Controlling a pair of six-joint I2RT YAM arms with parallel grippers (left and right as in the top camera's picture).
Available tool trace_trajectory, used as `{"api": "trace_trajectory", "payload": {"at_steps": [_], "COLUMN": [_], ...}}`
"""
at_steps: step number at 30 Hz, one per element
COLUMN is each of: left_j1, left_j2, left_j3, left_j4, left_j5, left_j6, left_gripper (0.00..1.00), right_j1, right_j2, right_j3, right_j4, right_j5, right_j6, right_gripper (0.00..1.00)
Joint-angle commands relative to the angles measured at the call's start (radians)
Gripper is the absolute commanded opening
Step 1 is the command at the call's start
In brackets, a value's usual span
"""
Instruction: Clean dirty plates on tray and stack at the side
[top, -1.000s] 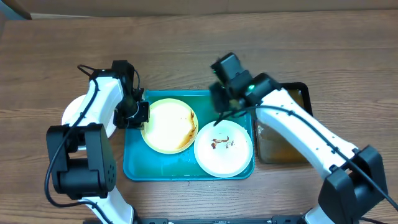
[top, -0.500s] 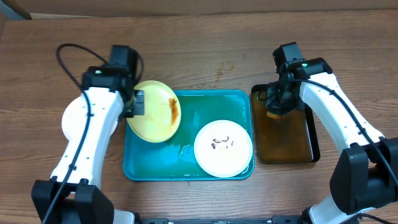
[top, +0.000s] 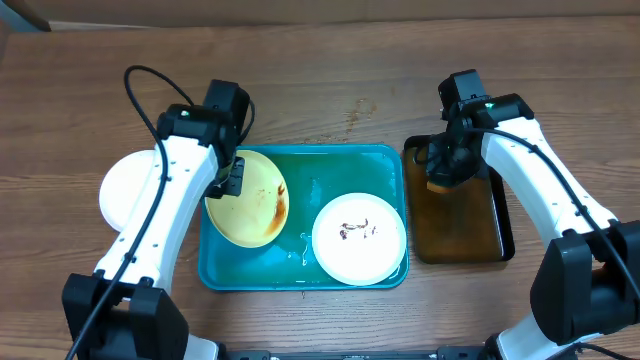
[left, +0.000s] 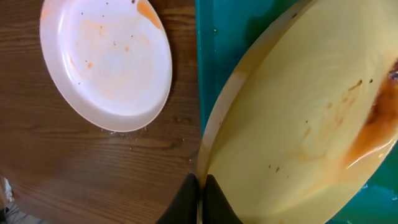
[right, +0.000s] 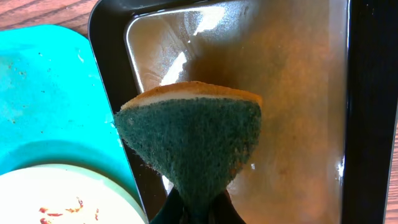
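My left gripper (top: 228, 180) (left: 200, 193) is shut on the rim of the pale lime-green plate (top: 248, 200) (left: 298, 118). It holds the plate tilted over the left end of the teal tray (top: 345, 168) (left: 249, 18); brown sauce runs along the plate's right side. A white plate (top: 358, 238) with brown smears lies flat in the tray's right half; its edge shows in the right wrist view (right: 56, 196). Another white plate (top: 122, 190) (left: 106, 62) lies on the table left of the tray. My right gripper (top: 445, 168) (right: 196, 208) is shut on a green-and-yellow sponge (right: 193, 137) over the black tray.
The black tray (top: 495, 225) (right: 360, 112) of brownish water stands right of the teal tray. The tabletop is wood (top: 300, 80). A black cable (top: 150, 75) loops above the left arm.
My left arm has lifted the green plate higher over the tray's left end. My right arm, which had left the tray for the black tray, stays there.
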Motion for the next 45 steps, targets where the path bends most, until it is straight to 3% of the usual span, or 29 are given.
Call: {"api": "trace_trajectory", "payload": {"at_steps": [1,7,12,16,20,31,45], "left_j1": [-0.002,0.0,-0.002,-0.003,-0.008,-0.008,-0.019], "left_j2": [0.006,0.006,0.006,0.019,0.04,0.045,0.045], "left_j3": [0.025,0.025,0.024,0.024,0.024,0.024,0.024], "left_j4": [-0.058,-0.103,0.011,0.081,0.048,0.016,0.0], "left_j5": [0.102,0.106,0.132,0.137,0.15,0.159,0.166], "left_j6": [0.048,0.045,0.043,0.025,0.025,0.025,0.025], "left_gripper": [0.04,0.04,0.04,0.04,0.04,0.04,0.04], "right_j1": [0.006,0.008,0.025,0.089,0.193,0.451,0.542], "right_j2": [-0.006,-0.006,-0.006,-0.006,-0.004,0.089,0.312], "right_j3": [-0.006,-0.006,-0.006,-0.006,-0.006,-0.006,-0.006], "right_j4": [0.001,-0.007,0.023,0.089,0.193,0.488,0.645], "right_j5": [-0.005,-0.019,-0.33,-0.546,-0.562,-0.418,-0.375], "right_j6": [-0.007,-0.008,-0.191,-0.241,-0.233,-0.021,0.216], "right_gripper": [0.04,0.04,0.04,0.04,0.04,0.04,0.04]}}
